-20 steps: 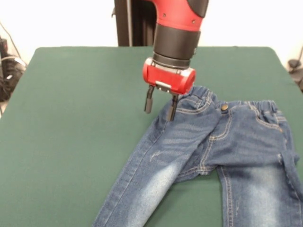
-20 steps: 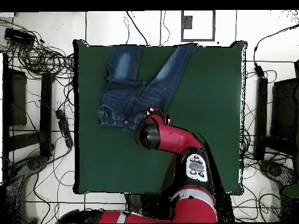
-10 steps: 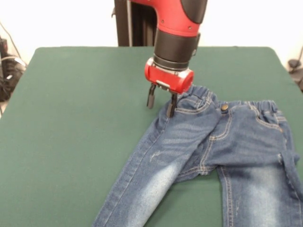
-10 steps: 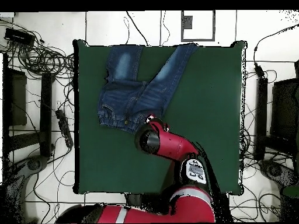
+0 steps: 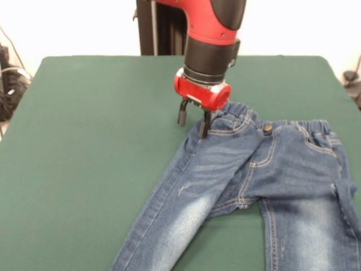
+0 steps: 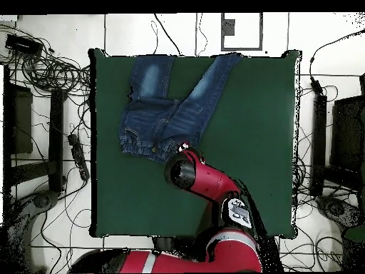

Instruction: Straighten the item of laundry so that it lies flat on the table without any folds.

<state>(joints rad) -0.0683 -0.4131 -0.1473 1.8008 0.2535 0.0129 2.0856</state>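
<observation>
Front view: the red and black arm (image 5: 211, 34) is reaching down over the green counter (image 5: 90, 147), and the tool (image 5: 193, 121) is hanging at the waistband corner of the blue jeans (image 5: 254, 169). The two black fingers (image 5: 183, 114) are standing apart; one is poised over bare felt just beside the denim, while the other is meeting the waistband edge. No cloth is showing clamped between them.

The jeans are lying on the counter's near right part in this view, waistband toward the far side. One leg is running diagonally down toward the picture's lower edge, and the other is extending straight down at the right. The fabric is bunching in a fold at the crotch where the legs diverge, and the waistband is wrinkling near the metal button (image 5: 267, 128).

Overhead view: the jeans (image 6: 167, 100) are occupying the upper left part of the counter (image 6: 249, 143), with both legs reaching its top edge and splaying apart. The arm (image 6: 203, 182) is covering the tool here.
</observation>
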